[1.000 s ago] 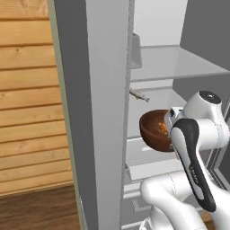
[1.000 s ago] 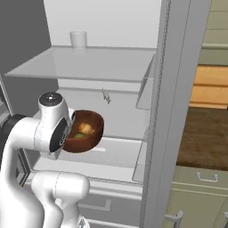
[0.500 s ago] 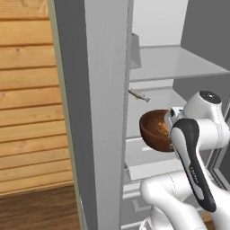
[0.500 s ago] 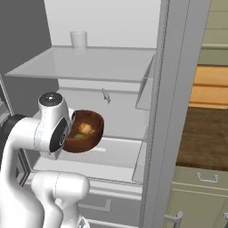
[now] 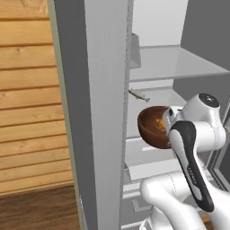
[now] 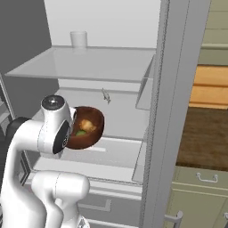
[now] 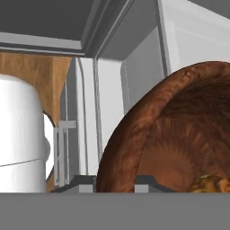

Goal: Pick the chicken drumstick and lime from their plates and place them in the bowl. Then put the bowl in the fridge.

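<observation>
The fridge (image 6: 111, 26) stands open, white shelves bare but for a small cup (image 6: 78, 38) on the upper one and a small object on the one below. The bowl (image 6: 87, 128) hangs in front of the middle shelf, tilted, the gripper clamped on its rim. Inside lie the chicken drumstick (image 6: 87, 125) and lime (image 6: 80, 132). With more tilt, both could roll out.

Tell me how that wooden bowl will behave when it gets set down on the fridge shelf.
The bowl looks rigid, so it should not flex. Its rounded underside may rock on the smooth shelf. The drumstick and lime lie loose inside and could roll if it tilts.
</observation>
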{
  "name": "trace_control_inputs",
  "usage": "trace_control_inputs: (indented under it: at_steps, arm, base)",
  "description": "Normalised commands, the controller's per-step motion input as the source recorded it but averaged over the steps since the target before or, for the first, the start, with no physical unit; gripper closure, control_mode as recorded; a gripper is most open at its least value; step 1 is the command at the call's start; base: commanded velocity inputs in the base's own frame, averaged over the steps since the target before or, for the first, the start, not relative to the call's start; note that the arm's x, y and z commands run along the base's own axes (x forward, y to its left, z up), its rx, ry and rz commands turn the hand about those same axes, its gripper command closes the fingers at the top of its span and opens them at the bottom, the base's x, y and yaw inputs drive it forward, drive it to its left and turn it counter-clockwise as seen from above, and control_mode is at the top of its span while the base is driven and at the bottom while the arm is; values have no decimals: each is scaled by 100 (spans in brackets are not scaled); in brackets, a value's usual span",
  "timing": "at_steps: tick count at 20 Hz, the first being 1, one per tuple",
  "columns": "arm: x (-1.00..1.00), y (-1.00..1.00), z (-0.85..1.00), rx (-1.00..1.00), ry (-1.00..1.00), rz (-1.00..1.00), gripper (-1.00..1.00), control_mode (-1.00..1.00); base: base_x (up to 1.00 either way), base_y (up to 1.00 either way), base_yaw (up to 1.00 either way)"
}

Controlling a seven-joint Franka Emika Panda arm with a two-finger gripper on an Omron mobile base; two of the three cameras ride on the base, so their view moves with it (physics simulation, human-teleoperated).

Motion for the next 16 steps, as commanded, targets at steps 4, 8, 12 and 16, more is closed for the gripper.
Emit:
trace_control_inputs:
  at_steps: [4, 8, 12, 16]
  arm:
    - [59, 3, -3, 3, -18, 12, 100, -100]
    - [78, 22, -3, 0, -6, 15, 100, -100]
    - [100, 35, -16, 1, 8, 12, 100, -100]
    - [82, 14, -6, 3, 13, 7, 100, -100]
  base:
    - [0, 0, 0]
    - [0, 0, 0]
    - [0, 0, 0]
    - [0, 0, 0]
